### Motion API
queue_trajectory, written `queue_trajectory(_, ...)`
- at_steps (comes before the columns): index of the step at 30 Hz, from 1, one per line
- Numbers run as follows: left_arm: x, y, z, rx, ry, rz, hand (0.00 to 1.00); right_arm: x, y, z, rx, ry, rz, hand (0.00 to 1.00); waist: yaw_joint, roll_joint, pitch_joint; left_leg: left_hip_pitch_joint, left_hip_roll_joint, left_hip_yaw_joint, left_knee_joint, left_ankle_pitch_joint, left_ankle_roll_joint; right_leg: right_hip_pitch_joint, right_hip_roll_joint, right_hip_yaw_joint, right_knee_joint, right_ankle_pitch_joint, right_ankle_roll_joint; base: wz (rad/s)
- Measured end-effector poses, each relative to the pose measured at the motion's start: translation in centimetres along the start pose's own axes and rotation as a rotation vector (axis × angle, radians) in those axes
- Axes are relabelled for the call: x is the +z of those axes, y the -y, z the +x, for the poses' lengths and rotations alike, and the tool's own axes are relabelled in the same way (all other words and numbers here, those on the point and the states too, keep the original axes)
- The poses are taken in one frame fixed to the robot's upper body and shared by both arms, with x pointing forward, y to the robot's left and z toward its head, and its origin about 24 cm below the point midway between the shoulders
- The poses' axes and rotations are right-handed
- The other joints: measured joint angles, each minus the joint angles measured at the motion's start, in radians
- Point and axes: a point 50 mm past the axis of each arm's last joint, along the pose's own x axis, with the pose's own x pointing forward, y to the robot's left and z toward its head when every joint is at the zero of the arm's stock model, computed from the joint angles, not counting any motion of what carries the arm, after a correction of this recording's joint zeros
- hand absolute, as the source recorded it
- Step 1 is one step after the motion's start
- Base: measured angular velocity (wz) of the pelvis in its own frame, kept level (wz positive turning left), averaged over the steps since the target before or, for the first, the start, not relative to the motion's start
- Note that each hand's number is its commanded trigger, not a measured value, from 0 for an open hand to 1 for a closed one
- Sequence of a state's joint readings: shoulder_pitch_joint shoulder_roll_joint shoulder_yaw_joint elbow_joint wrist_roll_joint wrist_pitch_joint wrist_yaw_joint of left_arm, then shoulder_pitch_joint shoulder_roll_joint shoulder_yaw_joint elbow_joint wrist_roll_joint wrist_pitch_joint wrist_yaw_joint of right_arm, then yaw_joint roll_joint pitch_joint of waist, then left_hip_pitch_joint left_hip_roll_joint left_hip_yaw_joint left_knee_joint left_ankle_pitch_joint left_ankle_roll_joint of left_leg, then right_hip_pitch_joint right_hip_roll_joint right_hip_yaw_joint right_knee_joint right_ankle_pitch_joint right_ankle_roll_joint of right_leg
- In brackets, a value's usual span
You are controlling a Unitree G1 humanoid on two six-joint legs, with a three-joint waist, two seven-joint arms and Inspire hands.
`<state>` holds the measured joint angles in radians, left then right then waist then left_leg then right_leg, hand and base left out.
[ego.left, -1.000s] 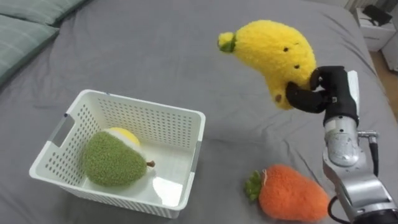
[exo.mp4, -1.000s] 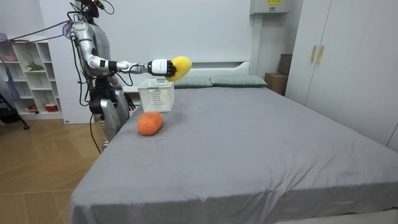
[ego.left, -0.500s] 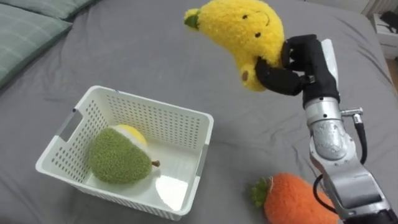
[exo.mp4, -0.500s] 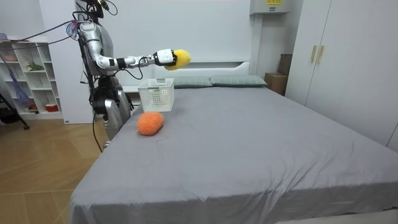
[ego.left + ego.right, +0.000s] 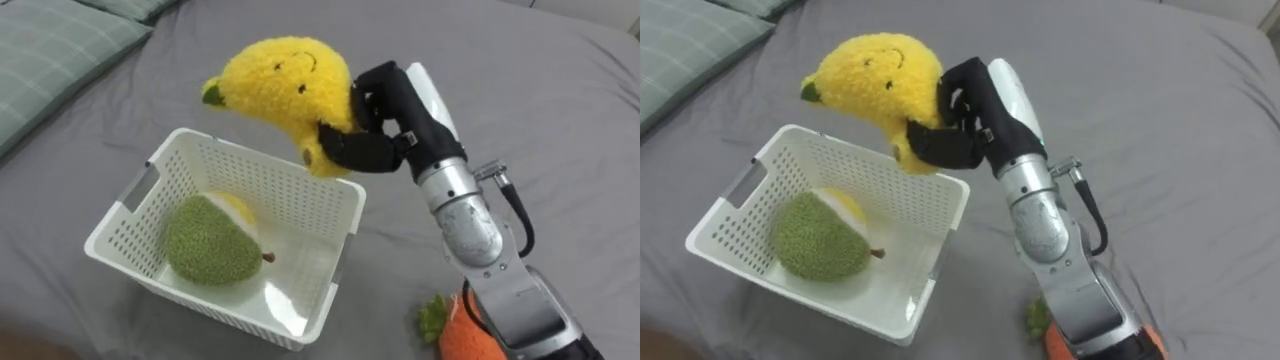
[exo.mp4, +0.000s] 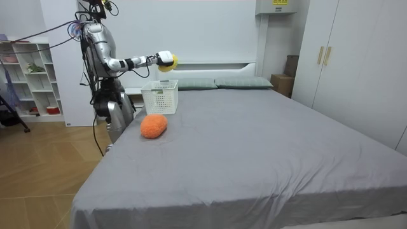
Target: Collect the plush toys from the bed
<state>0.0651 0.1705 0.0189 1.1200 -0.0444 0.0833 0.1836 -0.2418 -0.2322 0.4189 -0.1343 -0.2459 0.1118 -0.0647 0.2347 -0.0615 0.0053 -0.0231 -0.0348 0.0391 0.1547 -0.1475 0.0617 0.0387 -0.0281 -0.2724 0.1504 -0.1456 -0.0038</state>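
The right hand is seen with its dark fingers curled tightly round a yellow banana toy, which is held in the air over the far rim of a white basket. A green pear toy is nestled inside the basket. An orange carrot toy is seen on the grey bed, near the basket's right side.

We are seeing a yellow banana, a green fruit in a white latticed basket, an orange carrot, a grey bed.
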Motion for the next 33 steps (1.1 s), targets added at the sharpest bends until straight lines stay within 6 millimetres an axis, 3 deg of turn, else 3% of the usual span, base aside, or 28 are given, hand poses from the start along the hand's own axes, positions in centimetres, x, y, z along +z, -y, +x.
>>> queue_trajectory(5,0.4,0.0,0.1,0.001,0.01,0.001,0.0,0.5,-2.1,0.0,0.148,0.007,-0.019,1.0,0.018,-0.007,0.0014,0.013,-0.002,-0.007,0.0,0.0,0.0,0.012,-0.002,-0.006,-0.001,0.0,0.0,0.03)
queue_trajectory(12,0.8,0.0,0.1,-0.001,0.022,0.04,0.0,0.3,-4.0,-0.4,0.304,-0.024,-0.051,1.0,0.021,-0.042,0.0059,-0.008,-0.009,-0.034,0.011,0.0,0.001,0.008,-0.004,-0.005,-0.001,0.0,0.0,0.08)
queue_trajectory(14,1.2,0.0,0.1,-0.002,0.035,0.041,0.0,0.3,-4.4,-0.5,0.34,-0.028,-0.052,1.0,0.02,-0.051,0.0,-0.017,-0.012,-0.039,0.014,0.0,0.002,0.0,-0.002,-0.005,0.0,0.0,0.0,0.08)
queue_trajectory(21,1.7,-0.3,0.1,0.011,0.059,0.06,0.0,0.1,-4.8,-0.6,0.388,-0.045,-0.07,1.0,0.023,-0.063,0.0062,-0.017,-0.015,-0.041,0.013,0.002,0.005,0.003,-0.003,-0.005,0.0,0.0,0.0,0.01)
queue_trajectory(22,1.8,-0.4,0.1,0.012,0.06,0.061,0.0,0.0,-4.9,-0.6,0.391,-0.049,-0.071,0.88,0.023,-0.064,0.007,-0.017,-0.015,-0.042,0.013,0.002,0.005,0.003,-0.003,-0.005,0.0,0.0,0.0,0.0)
queue_trajectory(24,1.8,-0.4,0.1,0.013,0.06,0.061,0.0,-0.5,-5.0,-0.6,0.404,-0.071,-0.074,0.16,0.022,-0.066,0.0076,-0.018,-0.015,-0.042,0.013,0.002,0.005,0.002,-0.003,-0.005,0.0,0.0,0.0,0.0)
queue_trajectory(25,1.8,-0.4,0.1,0.013,0.061,0.061,0.0,-0.5,-5.0,-0.7,0.407,-0.076,-0.076,0.0,0.022,-0.066,0.0076,-0.018,-0.015,-0.042,0.012,0.002,0.005,0.001,-0.003,-0.005,0.0,0.0,0.0,0.0)
queue_trajectory(33,1.8,-0.4,0.1,0.014,0.061,0.061,0.0,-0.7,-5.1,-0.7,0.413,-0.089,-0.078,0.0,0.02,-0.065,0.0079,-0.019,-0.014,-0.043,0.011,0.002,0.005,0.0,-0.002,-0.005,0.0,0.0,0.0,0.0)
